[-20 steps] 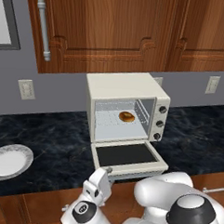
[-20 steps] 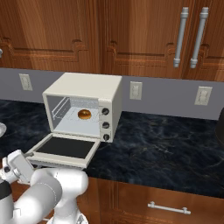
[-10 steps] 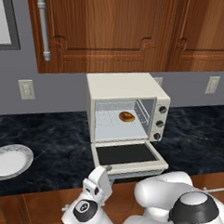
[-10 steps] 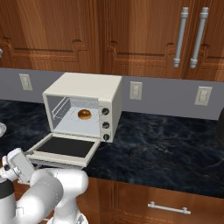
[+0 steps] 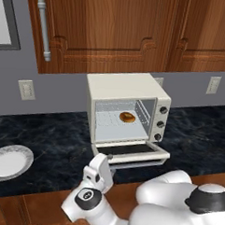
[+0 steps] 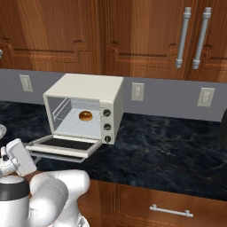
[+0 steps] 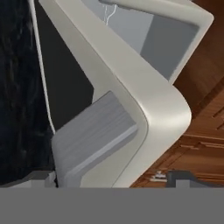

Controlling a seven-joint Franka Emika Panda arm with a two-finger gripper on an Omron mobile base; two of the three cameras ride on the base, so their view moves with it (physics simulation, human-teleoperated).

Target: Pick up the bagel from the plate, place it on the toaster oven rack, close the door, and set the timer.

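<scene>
The bagel (image 5: 127, 117) (image 6: 85, 116) lies on the toaster oven rack (image 5: 113, 125) (image 6: 73, 122) inside the toaster oven (image 5: 127, 89) (image 6: 88, 88). Its door (image 5: 131, 150) (image 6: 62, 145) hangs open, tilted partway up. My gripper (image 5: 102, 164) (image 6: 17, 156) (image 7: 113, 177) is open at the door's front left corner, just below its edge. In the hand view the cream door frame (image 7: 144, 100) and its grey handle (image 7: 94, 135) sit close between my spread fingertips (image 7: 41, 176). The white plate (image 5: 9, 161) rests bare on the counter far left.
Dark marble counter (image 5: 57, 135) (image 6: 168, 150) runs along a grey wall with outlets (image 5: 26, 89) (image 6: 138, 91). Brown wooden cabinets (image 5: 114, 25) (image 6: 133, 31) hang above the oven. My own white arm (image 5: 174, 211) (image 6: 48, 195) bulks in front of the counter edge.
My hand has crept up and forward to the door's front left corner. The door has tilted up a little; the bagel and plate have stayed put.
</scene>
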